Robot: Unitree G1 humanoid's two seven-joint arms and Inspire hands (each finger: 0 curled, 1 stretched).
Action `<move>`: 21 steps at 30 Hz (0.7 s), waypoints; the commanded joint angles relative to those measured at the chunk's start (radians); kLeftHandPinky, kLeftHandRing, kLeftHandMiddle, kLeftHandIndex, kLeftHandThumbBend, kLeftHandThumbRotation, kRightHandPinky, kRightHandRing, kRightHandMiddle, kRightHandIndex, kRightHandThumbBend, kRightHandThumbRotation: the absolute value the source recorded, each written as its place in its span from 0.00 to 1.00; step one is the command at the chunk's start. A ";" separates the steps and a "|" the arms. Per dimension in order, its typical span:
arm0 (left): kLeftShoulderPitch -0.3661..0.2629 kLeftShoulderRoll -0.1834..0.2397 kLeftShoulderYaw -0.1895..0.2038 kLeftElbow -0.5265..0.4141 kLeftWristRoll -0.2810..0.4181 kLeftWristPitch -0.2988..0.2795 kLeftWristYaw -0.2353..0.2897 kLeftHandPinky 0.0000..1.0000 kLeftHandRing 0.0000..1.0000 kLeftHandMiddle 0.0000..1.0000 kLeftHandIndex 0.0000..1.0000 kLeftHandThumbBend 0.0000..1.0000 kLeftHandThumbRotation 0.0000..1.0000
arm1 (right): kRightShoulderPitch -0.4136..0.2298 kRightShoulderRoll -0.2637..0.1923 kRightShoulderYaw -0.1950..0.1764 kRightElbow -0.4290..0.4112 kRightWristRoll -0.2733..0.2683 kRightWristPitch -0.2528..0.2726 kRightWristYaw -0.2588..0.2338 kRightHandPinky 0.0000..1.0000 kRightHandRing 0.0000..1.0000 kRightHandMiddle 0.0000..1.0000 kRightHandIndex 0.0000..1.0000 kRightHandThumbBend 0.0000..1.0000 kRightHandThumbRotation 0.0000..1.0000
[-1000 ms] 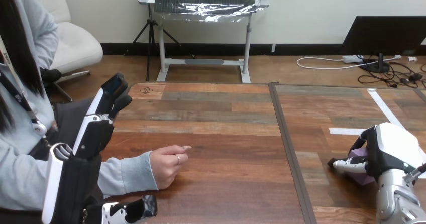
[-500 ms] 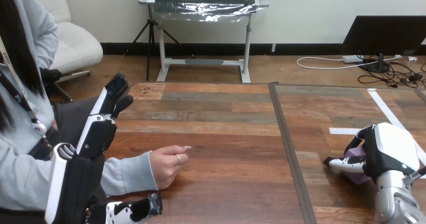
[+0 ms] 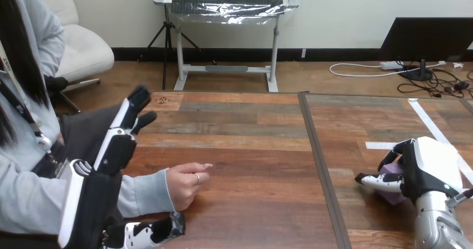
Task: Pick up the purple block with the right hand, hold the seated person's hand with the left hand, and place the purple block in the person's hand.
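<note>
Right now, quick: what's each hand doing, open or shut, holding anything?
Left hand: open, fingers straight, raised, holding nothing.
Right hand: shut on the purple block.

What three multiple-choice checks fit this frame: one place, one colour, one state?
1. Where is the person's hand? A) resting on the table B) raised in the air C) in a lap
2. What colour is the block in the right hand? A) green B) purple C) red
3. How is the left hand? A) fist B) fingers straight, holding nothing C) flat on the table
Key: 1A, it lies on the wood; 2B, purple shows between the curled fingers; 3B, it is raised with straight fingers.
</note>
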 commanded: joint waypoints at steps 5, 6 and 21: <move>-0.045 -0.009 0.017 -0.043 0.016 0.001 0.014 0.87 0.94 0.96 0.93 1.00 0.69 | -0.039 0.021 -0.015 -0.027 0.013 -0.051 -0.034 0.06 0.11 0.18 0.25 0.43 0.07; -0.045 -0.010 0.018 -0.043 0.018 0.001 0.015 0.87 0.94 0.96 0.93 1.00 0.69 | -0.040 0.022 -0.015 -0.027 0.013 -0.053 -0.035 0.06 0.11 0.18 0.25 0.43 0.07; -0.052 -0.009 0.013 -0.018 0.016 -0.005 0.019 0.88 0.94 0.95 0.92 1.00 0.66 | -0.048 0.037 -0.038 -0.044 0.046 -0.118 -0.039 0.06 0.11 0.18 0.25 0.42 0.07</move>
